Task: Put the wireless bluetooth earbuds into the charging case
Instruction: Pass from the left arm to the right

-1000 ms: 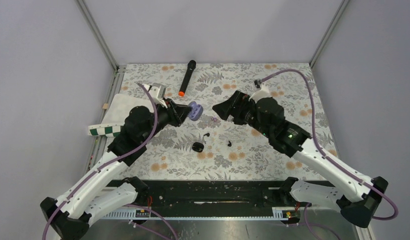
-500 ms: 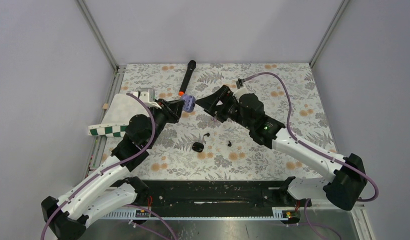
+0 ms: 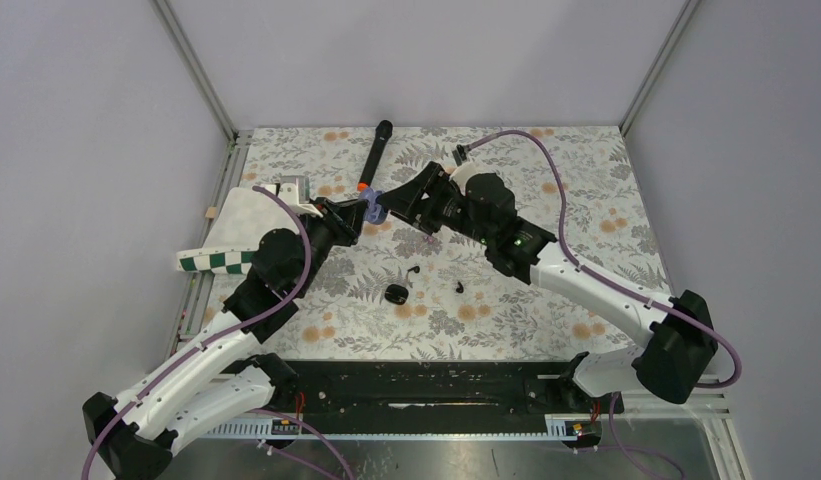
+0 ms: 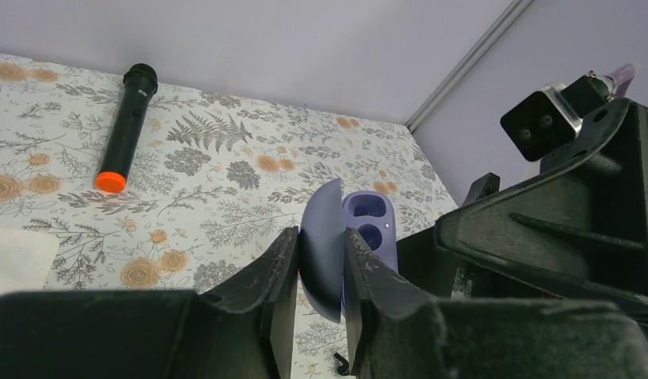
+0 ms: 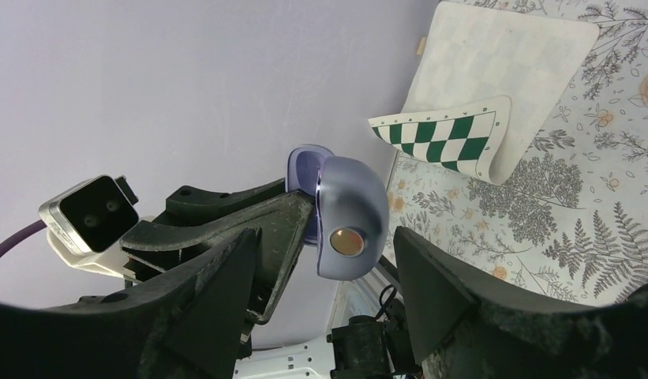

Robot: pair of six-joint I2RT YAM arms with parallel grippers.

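Where the arms meet: over the far middle of the table, above the floral cover, both grippers tip to tip.
Left gripper: fingers pinched narrow on the case, gripping its plain half edge-on, as the left wrist view shows.
Right gripper: jaws wide, one finger on each side of the case; the right wrist view shows a thin gap at one finger, and the left gripper's finger hides the other side, so contact cannot be told.
Case: lavender, hinged open, held in the air between the two grippers; its two wells face the left arm, and its rounded back with a small gold dot faces the right wrist camera.
Earbud: tiny and black, lying on the table nearer the bases than the case and well apart from both grippers.
Second earbud: same look, to the right of the first and a little nearer the bases.
Black lump: rounded, larger than either earbud, just beside the first one; what it is cannot be told.
Mic: black with an orange end, lying at the far side just beyond the left gripper.
Cloth: white, with a green-checked edge turned up, at the table's left edge beside the left arm.
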